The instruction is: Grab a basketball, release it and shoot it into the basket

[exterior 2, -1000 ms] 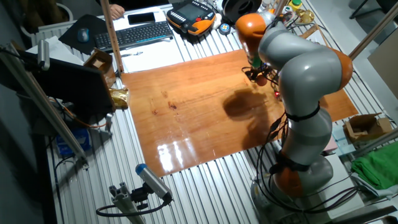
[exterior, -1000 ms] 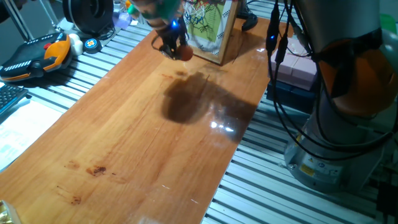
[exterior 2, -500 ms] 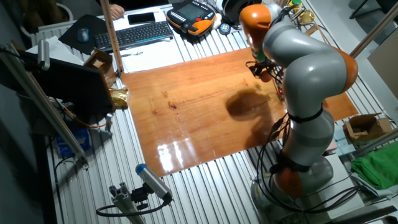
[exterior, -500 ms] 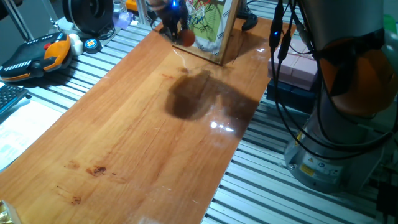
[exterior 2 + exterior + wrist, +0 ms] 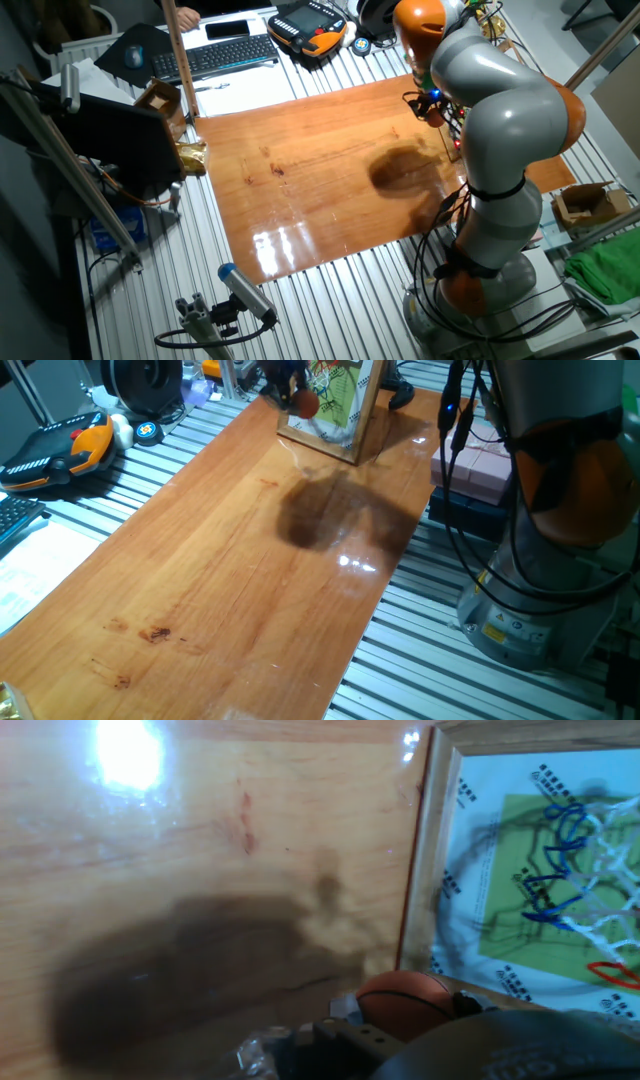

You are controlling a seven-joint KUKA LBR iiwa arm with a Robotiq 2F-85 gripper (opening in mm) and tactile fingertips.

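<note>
My gripper (image 5: 288, 388) is shut on the small orange basketball (image 5: 304, 403) and holds it well above the wooden table (image 5: 230, 580), right in front of the backboard (image 5: 335, 415). The basket's white string net (image 5: 600, 840) and reddish rim (image 5: 615, 972) hang on the wooden-framed green-white picture (image 5: 520, 910). In the hand view the basketball (image 5: 405, 1002) sits at the bottom, beside the frame's left edge and to the left of the net. In the other fixed view the gripper (image 5: 430, 103) is visible just left of the arm.
An orange-and-black handheld gadget (image 5: 60, 445) and a black spool (image 5: 140, 385) lie left of the table. A keyboard (image 5: 225, 55) lies at the far side. A pink block (image 5: 480, 468) and the arm's base (image 5: 540, 590) stand to the right.
The gripper has risen with the basketball, from already well above the table to higher up and closer to the net.
</note>
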